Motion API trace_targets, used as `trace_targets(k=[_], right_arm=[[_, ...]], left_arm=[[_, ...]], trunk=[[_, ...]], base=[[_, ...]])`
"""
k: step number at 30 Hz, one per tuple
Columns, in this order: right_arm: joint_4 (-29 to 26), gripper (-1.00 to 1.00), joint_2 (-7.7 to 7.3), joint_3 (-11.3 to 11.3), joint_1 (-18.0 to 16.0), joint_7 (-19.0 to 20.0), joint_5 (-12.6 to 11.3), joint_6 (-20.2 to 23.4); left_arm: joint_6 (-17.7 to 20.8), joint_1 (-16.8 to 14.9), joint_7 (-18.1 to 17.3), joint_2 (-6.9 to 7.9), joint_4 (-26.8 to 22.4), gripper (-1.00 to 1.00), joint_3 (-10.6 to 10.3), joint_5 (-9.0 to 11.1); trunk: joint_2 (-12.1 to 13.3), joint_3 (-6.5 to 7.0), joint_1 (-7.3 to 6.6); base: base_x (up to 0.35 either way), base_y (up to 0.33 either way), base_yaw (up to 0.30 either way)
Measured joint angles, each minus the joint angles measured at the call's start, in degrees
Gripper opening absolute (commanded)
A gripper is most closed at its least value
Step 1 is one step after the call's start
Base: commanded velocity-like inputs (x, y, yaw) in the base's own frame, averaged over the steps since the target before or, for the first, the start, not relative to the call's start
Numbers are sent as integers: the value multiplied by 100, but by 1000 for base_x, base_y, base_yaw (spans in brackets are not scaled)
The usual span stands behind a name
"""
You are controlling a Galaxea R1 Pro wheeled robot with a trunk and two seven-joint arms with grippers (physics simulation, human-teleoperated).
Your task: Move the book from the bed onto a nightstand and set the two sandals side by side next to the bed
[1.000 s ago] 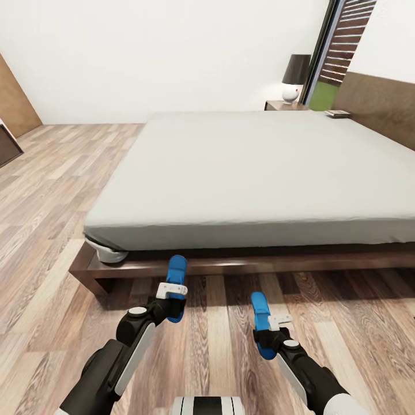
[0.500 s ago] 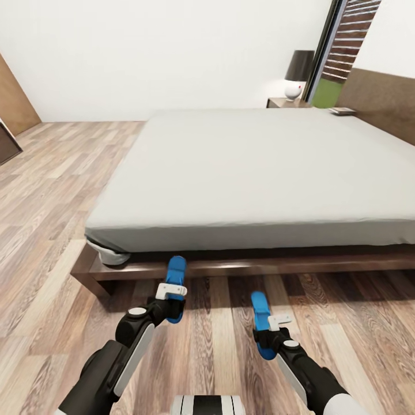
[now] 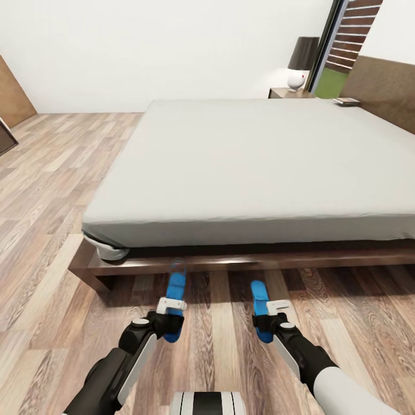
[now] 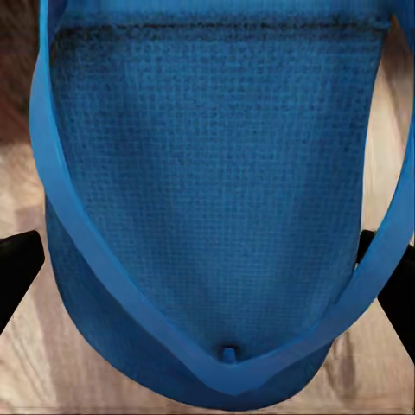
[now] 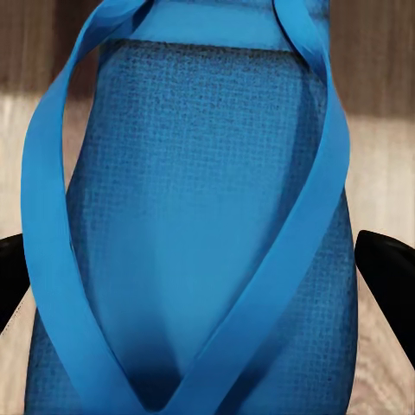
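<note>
The bed (image 3: 253, 167) fills the room ahead; the book (image 3: 346, 101) lies at its far corner beside the nightstand (image 3: 283, 92). Just before the bed's foot, over the floor (image 3: 52, 173), the left claw (image 3: 170, 318) grasps the left sandal (image 3: 174, 288) and the right claw (image 3: 268, 320) the right sandal (image 3: 259, 291). They should be lowered level, parallel, toes even, before release.
</note>
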Motion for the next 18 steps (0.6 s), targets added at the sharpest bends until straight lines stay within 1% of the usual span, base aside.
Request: trace_targets(k=[3,6,8,13,16,18], right_arm=[[-36,-100,6,2,-2,0,6,-13],[-52,-100,35,11,0,0,5,-23],[-59,-100,42,12,1,0,6,-27],[-69,-100,44,11,5,0,7,-39],[-70,-100,44,10,5,0,7,-130],[-67,-100,44,10,5,0,6,-151]], left_arm=[[-5,-6,10,-4,463,-100,28,16],[-3,-8,19,-8,813,-100,39,30],[-6,-46,17,-15,1189,-100,52,24],[-26,-69,10,-1,1298,-100,75,17],[-21,-71,29,7,1287,-100,77,15],[-16,-71,39,33,1179,-100,103,4]], trunk=[[0,0,0],[0,0,0],[0,0,0],[0,0,0],[0,0,-3],[0,0,-2]], base=[[0,0,0],[0,0,0],[0,0,0],[27,0,0],[237,0,0],[157,0,0]])
